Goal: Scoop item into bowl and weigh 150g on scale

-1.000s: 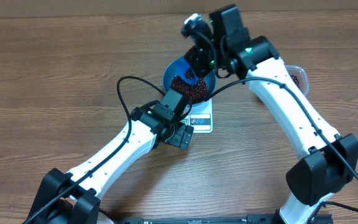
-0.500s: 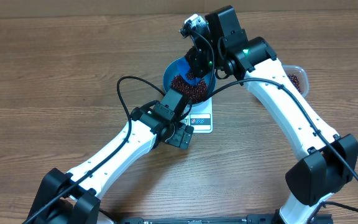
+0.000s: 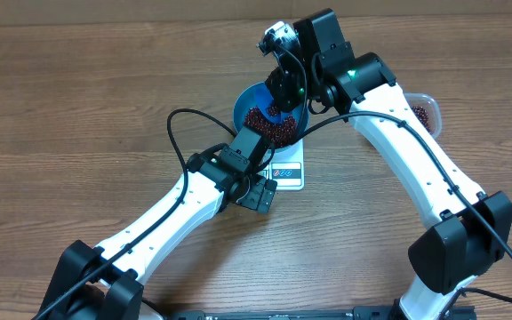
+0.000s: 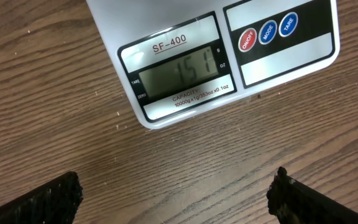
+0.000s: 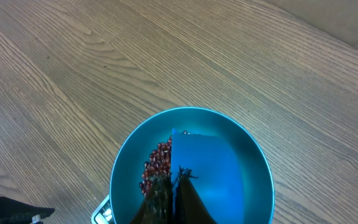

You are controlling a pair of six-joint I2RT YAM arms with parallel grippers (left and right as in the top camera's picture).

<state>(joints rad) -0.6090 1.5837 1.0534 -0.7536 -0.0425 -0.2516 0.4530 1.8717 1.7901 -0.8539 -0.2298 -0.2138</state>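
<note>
On the scale, near the middle of the counter: the bowl, blue and deep. Inside it, toward the near side, a heap of beans. Reading 151 on the display, with three round buttons to its right.

Hovering low over bare wood just in front of the scale's display edge, with the left jaws spread as wide as can be and nothing between the fingers. Touching neither scale nor bowl.

Poised over the bowl's far side with the right jaws pinched fully together on a blue scoop. From the right wrist, scoop seen down inside the bowl, covering the middle and right of its floor. Only a strip of beans on view there, along the scoop's left edge. Cannot tell whether the scoop touches the heap.

Off to the right, partly hidden behind the right arm, a clear tub with more beans in it, well apart from the scale.
</note>
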